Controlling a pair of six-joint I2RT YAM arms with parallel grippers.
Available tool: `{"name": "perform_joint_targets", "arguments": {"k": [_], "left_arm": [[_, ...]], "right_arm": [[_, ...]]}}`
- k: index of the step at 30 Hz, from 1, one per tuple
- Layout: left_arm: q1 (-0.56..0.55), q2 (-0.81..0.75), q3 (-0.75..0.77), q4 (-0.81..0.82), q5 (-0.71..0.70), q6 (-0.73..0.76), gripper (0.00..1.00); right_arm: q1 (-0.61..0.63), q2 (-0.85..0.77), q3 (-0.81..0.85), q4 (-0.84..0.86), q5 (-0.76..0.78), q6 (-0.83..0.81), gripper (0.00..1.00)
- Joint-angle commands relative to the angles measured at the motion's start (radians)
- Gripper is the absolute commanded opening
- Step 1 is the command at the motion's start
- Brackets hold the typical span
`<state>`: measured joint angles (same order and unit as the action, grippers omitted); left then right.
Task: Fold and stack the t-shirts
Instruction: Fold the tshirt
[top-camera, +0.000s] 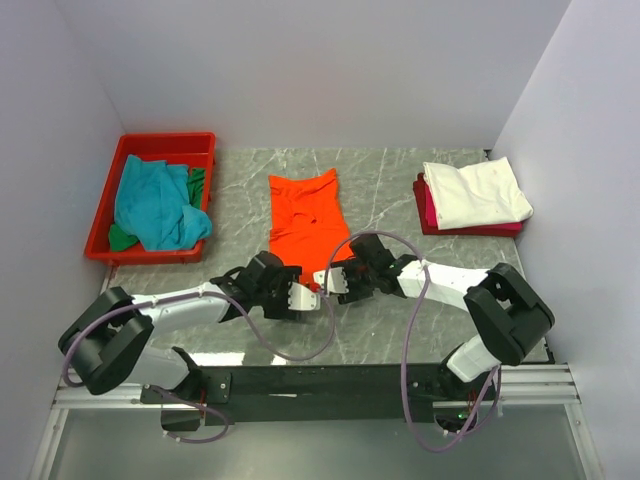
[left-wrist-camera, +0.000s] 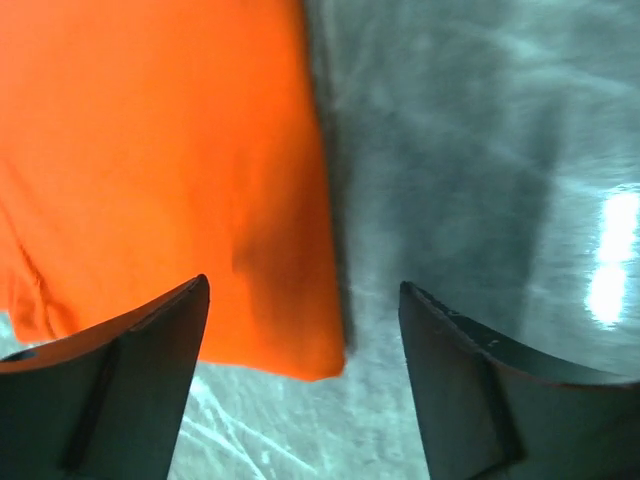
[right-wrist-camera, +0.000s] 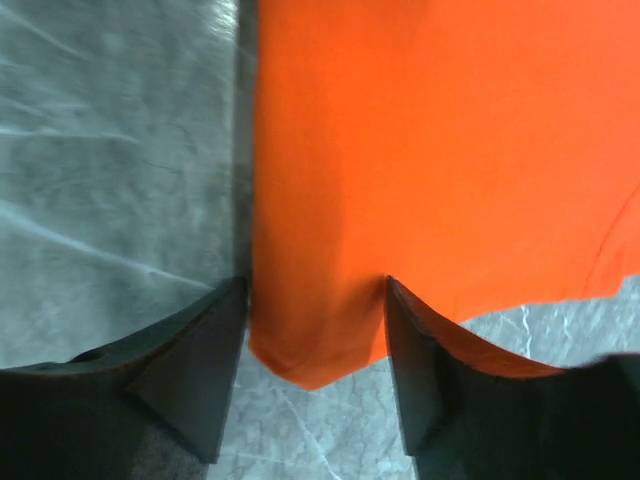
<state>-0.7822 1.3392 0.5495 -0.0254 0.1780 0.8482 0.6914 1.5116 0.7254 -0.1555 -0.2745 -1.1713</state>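
Orange t-shirt (top-camera: 305, 215): lying flat as a narrow strip at the middle of the grey marble table (top-camera: 390, 180), long side running from 12 to 6 o'clock in the overhead view.
Left gripper (top-camera: 303, 298): low at 6 o'clock of the orange t-shirt, by its near hem; claw open, fingers wide apart, nothing clamped.
Left wrist view: left gripper (left-wrist-camera: 304, 285) straddling a near corner of the orange t-shirt (left-wrist-camera: 150, 150); one finger over cloth, the other over bare table.
Right gripper (top-camera: 335, 283): just beside the left gripper, at 5 o'clock of the shirt; claw open, nothing pinched.
Right wrist view: right gripper (right-wrist-camera: 315, 282) with the other near corner of the orange t-shirt (right-wrist-camera: 430, 150) lying flat between its fingers.
Teal t-shirt (top-camera: 155, 205): crumpled inside the red tray (top-camera: 165, 142), at 10 o'clock on the table.
Green t-shirt (top-camera: 197, 185): in the same tray, mostly under the teal one, showing at its edges.
White t-shirt (top-camera: 475, 192): folded, at 2 o'clock on the table, resting on the magenta-red t-shirt (top-camera: 428, 215).
Magenta-red t-shirt: folded beneath, edges showing at 9 and 6 o'clock of the white one.
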Motion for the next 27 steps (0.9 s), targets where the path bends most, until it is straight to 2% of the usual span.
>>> {"name": "perform_joint_targets", "arguments": {"k": [1,4,6,8,9,10,11,13,14,15,21,27], "left_arm": [[0.026,0.023,0.003,0.061,-0.046,0.000,0.78],[0.046,0.063,0.015,0.067,-0.038,-0.009,0.65],[0.050,0.078,0.013,0.073,-0.041,-0.011,0.58],[0.051,0.090,0.009,0.090,-0.040,-0.011,0.55],[0.052,0.095,0.009,0.093,-0.041,-0.009,0.48],[0.054,0.098,0.007,0.097,-0.046,-0.011,0.44],[0.055,0.101,0.007,0.097,-0.045,-0.012,0.39],[0.058,0.097,0.003,0.100,-0.035,-0.014,0.17],[0.058,0.088,-0.006,0.104,-0.035,-0.014,0.05],[0.060,0.081,-0.011,0.104,-0.028,-0.011,0.00],[0.057,-0.001,-0.037,0.073,0.044,0.012,0.00],[0.040,-0.080,-0.049,0.036,0.078,0.006,0.01]], "right_arm": [[0.007,0.022,-0.011,0.083,0.060,0.013,0.60],[0.007,0.029,-0.012,0.088,0.064,0.016,0.47],[0.005,0.027,-0.012,0.094,0.060,0.022,0.44],[0.003,0.032,-0.009,0.086,0.052,0.028,0.41],[0.003,0.030,-0.007,0.088,0.049,0.032,0.39],[0.002,0.030,-0.006,0.086,0.041,0.033,0.35],[0.003,0.032,-0.006,0.086,0.038,0.035,0.27],[0.000,0.032,-0.009,0.091,0.032,0.035,0.16],[-0.001,0.030,-0.011,0.093,0.034,0.036,0.14],[-0.003,0.029,-0.012,0.097,0.035,0.035,0.13],[-0.026,-0.024,-0.007,0.048,-0.041,0.050,0.00],[-0.050,-0.082,-0.009,-0.021,-0.140,0.050,0.00]]}}
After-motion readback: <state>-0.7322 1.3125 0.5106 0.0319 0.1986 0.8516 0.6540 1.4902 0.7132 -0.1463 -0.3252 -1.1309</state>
